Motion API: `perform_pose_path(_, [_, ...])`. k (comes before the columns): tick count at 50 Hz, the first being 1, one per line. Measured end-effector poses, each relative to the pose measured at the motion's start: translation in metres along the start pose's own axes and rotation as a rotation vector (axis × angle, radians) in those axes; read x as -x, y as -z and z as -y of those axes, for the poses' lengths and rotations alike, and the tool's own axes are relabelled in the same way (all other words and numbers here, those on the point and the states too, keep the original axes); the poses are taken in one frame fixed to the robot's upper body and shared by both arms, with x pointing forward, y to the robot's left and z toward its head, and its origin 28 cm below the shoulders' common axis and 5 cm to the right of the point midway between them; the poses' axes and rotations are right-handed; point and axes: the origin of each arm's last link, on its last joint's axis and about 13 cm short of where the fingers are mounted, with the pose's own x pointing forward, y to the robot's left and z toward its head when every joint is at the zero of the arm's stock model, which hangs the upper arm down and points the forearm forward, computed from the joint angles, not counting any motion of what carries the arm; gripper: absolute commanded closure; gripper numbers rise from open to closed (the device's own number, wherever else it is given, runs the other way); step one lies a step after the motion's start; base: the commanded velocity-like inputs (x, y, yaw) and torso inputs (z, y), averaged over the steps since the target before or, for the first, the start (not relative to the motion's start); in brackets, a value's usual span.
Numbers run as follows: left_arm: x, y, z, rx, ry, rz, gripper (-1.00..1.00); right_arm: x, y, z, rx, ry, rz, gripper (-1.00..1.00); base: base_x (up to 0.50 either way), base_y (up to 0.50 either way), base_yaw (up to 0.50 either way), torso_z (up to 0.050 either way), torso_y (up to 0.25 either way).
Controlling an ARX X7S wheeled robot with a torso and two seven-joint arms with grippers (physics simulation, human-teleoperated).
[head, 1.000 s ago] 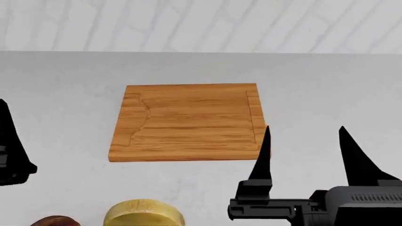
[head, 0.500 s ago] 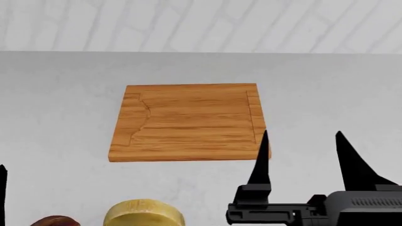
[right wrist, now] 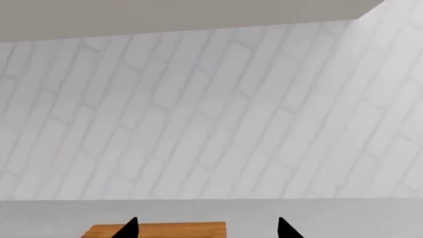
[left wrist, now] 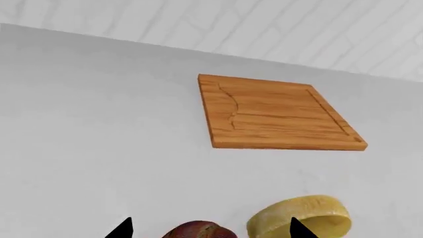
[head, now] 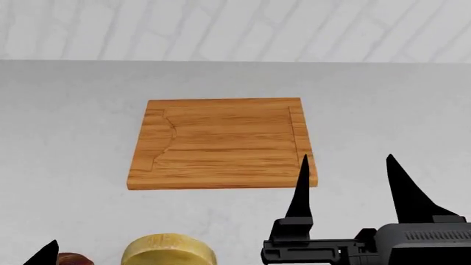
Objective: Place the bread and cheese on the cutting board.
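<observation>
Left tool (left wrist: 208,229): spread and holding nothing; in the wrist view its two tips flank the bread, so it hangs just over the loaf. In the head view only one tip shows, at the bottom left corner.
Left tool, change: a second ago it stood higher at the left edge of the head view; it has dropped low toward the bread. I judge a grasp of the loaf is about to start.
Right tool (head: 346,182): spread, empty, held above the table near the board's near right corner. It has eased slightly back and down.
Bread (left wrist: 200,231): on the table at the near left, beside the cheese, well apart from the board.
Cheese (head: 169,250): on the table, in front of the board's near edge, not on it.
Board (head: 220,143): bare, flat on the table, unmoved.
Table (head: 66,121): grey, carries all three.
Progress: neither item placed yet.
</observation>
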Motion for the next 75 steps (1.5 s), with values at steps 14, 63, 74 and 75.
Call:
perform_pose_path(14, [-0.008, 0.018, -0.001, 0.009, -0.012, -0.087, -1.0, 0.0, 0.001, 0.0, 0.0, -0.003, -0.001, -1.0, 0.0, 0.0, 0.0, 0.0, 0.0])
perform_pose_path(63, [-0.028, 0.045, 0.0, -0.009, -0.055, -0.126, 1.0, 0.002, 0.0, 0.001, -0.003, -0.002, 0.006, -1.0, 0.0, 0.0, 0.0, 0.0, 0.0])
perform_pose_path(74, [-0.026, 0.044, -0.004, 0.002, -0.132, -0.085, 1.0, 0.002, -0.001, 0.001, -0.002, -0.001, 0.008, -1.0, 0.0, 0.0, 0.0, 0.0, 0.0])
perform_pose_path(75, [-0.026, 0.043, -0.005, 0.002, -0.148, -0.074, 1.0, 0.002, -0.001, 0.001, -0.002, -0.001, 0.008, -1.0, 0.0, 0.0, 0.0, 0.0, 0.0])
